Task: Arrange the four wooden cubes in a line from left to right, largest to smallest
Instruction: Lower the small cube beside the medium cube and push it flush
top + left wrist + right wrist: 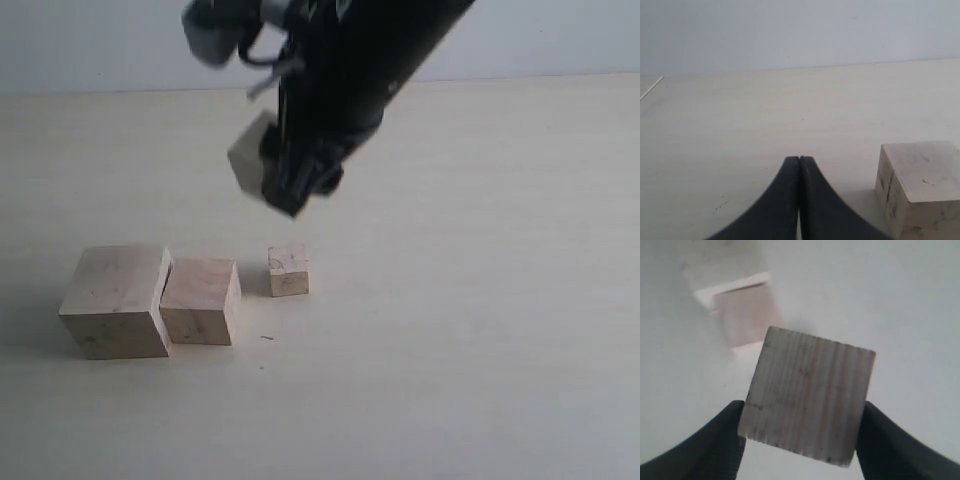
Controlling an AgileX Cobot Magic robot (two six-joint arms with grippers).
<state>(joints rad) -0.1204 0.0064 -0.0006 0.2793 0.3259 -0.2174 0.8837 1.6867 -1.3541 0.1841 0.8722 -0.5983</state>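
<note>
Right tool point(802, 412) aloft, clamped on a mid-sized wooden cube point(252, 150).

I read its jaws as parted only to the cube's width, pressing two opposite faces, with the cube tilted and well clear of the surface point(480, 350). Below this tool sits the smallest cube point(288, 271), standing alone. Further down and toward the left arm's side, the largest cube point(115, 300) and the second-largest cube point(200, 300) sit pressed close together, with an open gap between them and the smallest. My left tool point(799, 162) hangs high over the surface, its fingers closed together on nothing, and a cube stands just beside it; which one I cannot tell.
</note>
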